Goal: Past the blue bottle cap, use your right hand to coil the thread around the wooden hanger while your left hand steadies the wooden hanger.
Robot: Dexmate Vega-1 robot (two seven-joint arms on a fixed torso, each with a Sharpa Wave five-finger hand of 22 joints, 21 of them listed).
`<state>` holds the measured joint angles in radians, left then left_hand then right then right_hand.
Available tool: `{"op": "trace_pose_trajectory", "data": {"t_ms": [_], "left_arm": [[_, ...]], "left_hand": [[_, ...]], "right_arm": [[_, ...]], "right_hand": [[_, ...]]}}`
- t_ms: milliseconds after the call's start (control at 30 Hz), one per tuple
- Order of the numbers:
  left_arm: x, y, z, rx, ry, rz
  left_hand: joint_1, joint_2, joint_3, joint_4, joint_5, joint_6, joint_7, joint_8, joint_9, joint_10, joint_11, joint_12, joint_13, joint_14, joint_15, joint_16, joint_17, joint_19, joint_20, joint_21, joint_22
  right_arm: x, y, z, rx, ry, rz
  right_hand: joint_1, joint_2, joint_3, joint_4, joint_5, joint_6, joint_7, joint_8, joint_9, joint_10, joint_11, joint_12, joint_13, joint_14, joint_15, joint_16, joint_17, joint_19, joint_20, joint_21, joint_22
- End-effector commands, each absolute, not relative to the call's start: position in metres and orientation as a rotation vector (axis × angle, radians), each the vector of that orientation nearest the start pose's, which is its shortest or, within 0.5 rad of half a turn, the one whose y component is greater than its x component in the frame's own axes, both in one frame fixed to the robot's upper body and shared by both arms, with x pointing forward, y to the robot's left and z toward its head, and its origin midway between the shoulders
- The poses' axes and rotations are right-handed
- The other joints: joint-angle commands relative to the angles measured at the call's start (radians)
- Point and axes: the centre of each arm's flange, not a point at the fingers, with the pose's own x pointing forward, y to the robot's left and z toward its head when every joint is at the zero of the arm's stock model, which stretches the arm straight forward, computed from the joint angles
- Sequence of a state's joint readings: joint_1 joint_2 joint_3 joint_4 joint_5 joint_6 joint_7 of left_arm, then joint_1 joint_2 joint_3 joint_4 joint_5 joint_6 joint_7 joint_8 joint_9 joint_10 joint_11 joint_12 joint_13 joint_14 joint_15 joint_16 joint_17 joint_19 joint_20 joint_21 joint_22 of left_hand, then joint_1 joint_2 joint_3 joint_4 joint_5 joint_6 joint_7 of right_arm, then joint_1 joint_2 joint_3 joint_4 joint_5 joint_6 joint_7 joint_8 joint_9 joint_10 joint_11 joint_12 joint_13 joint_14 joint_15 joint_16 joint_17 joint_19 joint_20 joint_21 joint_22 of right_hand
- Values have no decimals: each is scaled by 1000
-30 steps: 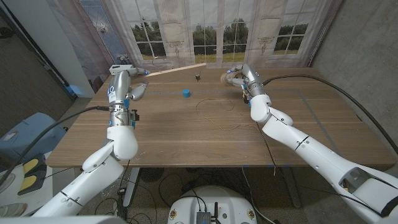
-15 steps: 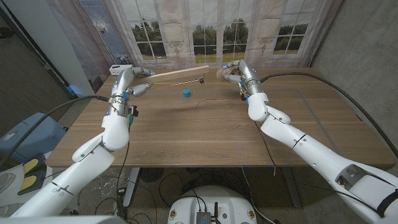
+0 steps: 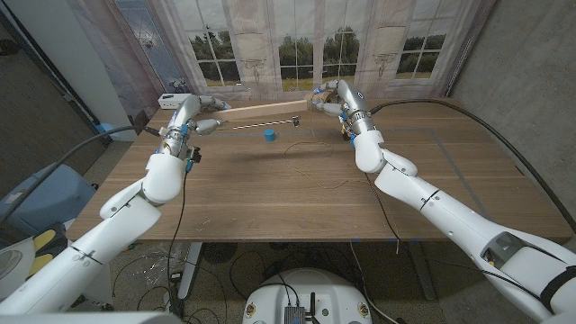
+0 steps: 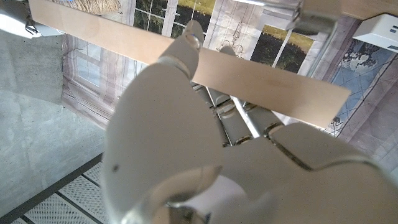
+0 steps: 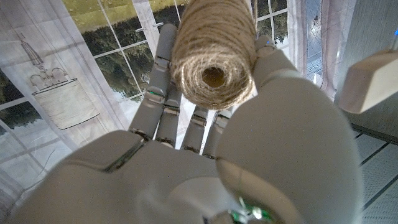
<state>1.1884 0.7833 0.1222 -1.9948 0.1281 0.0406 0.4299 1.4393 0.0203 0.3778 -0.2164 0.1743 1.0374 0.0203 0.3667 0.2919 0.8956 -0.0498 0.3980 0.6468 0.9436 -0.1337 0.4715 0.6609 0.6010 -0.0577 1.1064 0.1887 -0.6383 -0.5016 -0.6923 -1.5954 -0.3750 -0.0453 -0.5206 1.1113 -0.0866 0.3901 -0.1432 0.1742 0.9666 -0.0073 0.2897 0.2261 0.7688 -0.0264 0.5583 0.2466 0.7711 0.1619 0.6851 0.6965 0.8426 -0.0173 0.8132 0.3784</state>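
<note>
just one wooden hanger (image 3: 261,111) in the left hand (image 3: 196,115), one thread spool (image 5: 214,53) in the right hand (image 3: 331,97), one blue bottle cap (image 3: 269,135)

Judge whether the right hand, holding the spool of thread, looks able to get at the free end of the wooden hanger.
Probably yes: the right hand with its spool is already beside the wooden hanger end, nothing between them.
</note>
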Motion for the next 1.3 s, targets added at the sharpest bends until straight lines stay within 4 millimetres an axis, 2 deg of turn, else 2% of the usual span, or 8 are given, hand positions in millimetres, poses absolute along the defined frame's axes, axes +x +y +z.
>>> {"op": "trace_pose_trajectory", "data": {"t_ms": [33,433,1067,1300], "left_arm": [[514,311,56,764,-841,256],[526,306,56,770,-806,228],[539,298,62,803,-748,190],[546,295,68,816,-731,177]], "left_hand": [[109,96,56,48,4,31,34,4,4,3,1,-1,7,-4,-22,7,6,-4,-95,12,2],[107,94,58,50,5,32,36,4,7,3,6,-4,15,-3,-23,6,10,-9,-102,22,0],[107,91,65,49,5,35,35,2,6,9,1,-10,20,3,-22,3,11,-16,-110,35,-2],[105,90,66,50,6,35,33,0,7,10,5,-14,21,5,-22,2,12,-18,-111,42,-2]], "right_arm": [[582,-111,93,-897,-1154,-175],[569,-101,99,-934,-1250,-183],[555,-102,97,-893,-1365,-190],[544,-97,96,-867,-1426,-155]], "right_hand": [[267,255,-1,2,4,9,0,-4,4,47,30,5,135,260,-392,-2,102,-95,-183,10,3],[266,254,-6,6,5,16,-5,-9,8,48,23,7,143,259,-392,-9,117,-108,-186,32,6],[266,252,-13,8,7,20,-8,-17,14,70,14,17,154,262,-392,-20,138,-126,-186,67,9],[266,251,-15,9,8,21,-9,-21,16,71,15,17,155,263,-392,-24,145,-131,-186,78,9]]}}
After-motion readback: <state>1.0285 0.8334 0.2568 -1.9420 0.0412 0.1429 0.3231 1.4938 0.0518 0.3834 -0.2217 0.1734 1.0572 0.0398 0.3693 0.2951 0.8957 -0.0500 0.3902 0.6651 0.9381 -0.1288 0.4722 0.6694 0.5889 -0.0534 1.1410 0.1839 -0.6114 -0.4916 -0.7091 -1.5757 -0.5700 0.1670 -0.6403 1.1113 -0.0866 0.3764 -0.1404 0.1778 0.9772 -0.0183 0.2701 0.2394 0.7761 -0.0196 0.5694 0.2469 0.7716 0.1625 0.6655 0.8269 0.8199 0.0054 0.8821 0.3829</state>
